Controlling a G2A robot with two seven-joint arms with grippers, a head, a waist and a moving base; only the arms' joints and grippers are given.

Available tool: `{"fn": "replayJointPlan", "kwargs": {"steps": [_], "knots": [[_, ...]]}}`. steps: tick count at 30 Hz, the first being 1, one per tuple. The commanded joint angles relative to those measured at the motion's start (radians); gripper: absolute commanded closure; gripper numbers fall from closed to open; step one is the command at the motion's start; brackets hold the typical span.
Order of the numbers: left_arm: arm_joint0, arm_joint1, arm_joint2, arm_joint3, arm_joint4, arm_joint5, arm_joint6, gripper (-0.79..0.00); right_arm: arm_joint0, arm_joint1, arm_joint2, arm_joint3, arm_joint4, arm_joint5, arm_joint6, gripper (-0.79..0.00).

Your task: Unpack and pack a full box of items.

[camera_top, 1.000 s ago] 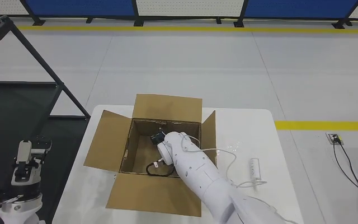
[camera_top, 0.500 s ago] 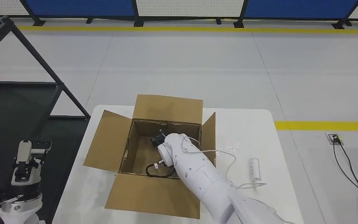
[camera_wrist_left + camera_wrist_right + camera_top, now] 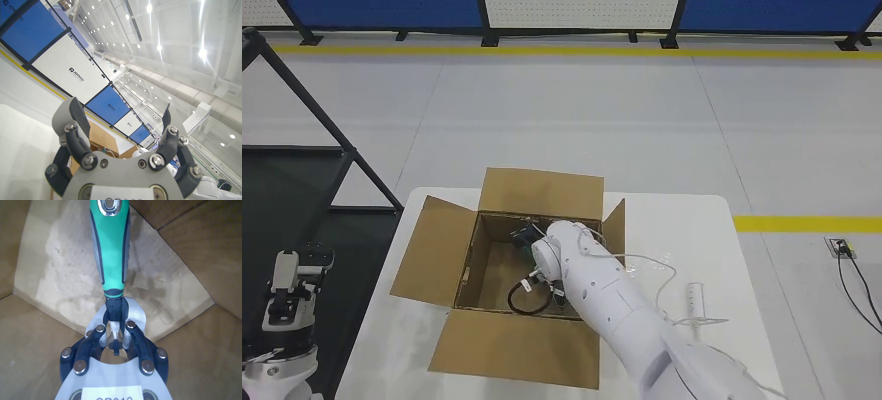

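Right end effector pinches green-grey rubber-handled tool by its narrow neck, handle dangling inside brown cardboard box. Left end effector agape, parked clear.

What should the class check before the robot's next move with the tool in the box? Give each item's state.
1. Right gripper shut firmly on the dark end of the green-handled tool: ok.
2. Tool lifted free of the box floor: cannot tell.
3. All four box flaps open: ok.
4. Black cable in the box free of the arm: cannot tell; the arm overlaps it from above.
5. Left gripper open and empty: ok.
6. Power strip on the table, apart from the box: ok.
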Motion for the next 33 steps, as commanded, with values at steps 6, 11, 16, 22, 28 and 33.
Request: {"fn": "replayJointPlan", "kwargs": {"steps": [6,11,16,22,28,33], "knots": [[0.000,0.000,0.000,0.000,0.000,0.000,0.000,-0.785,0.023,0.024,0.021,-0.010,0.015,-0.122,-0.037,0.000],[0.000,0.000,0.000,0.000,0.000,0.000,0.000,-0.785,0.031,0.045,0.033,-0.024,0.016,-0.190,-0.066,0.000],[0.000,0.000,0.000,0.000,0.000,0.000,0.000,-0.785,0.032,0.066,0.049,-0.068,0.015,-0.212,-0.120,0.000],[0.000,0.000,0.000,0.000,0.000,0.000,0.000,-0.785,0.005,0.093,0.055,-0.208,-0.022,-0.166,-0.117,0.000],[0.000,0.000,0.000,0.000,0.000,0.000,0.000,-0.785,-0.063,0.156,0.101,-0.422,-0.073,-0.142,-0.073,0.000],[0.000,0.000,0.000,0.000,0.000,0.000,0.000,-0.785,-0.187,0.233,0.200,-0.698,-0.130,-0.091,-0.012,0.000]]}}
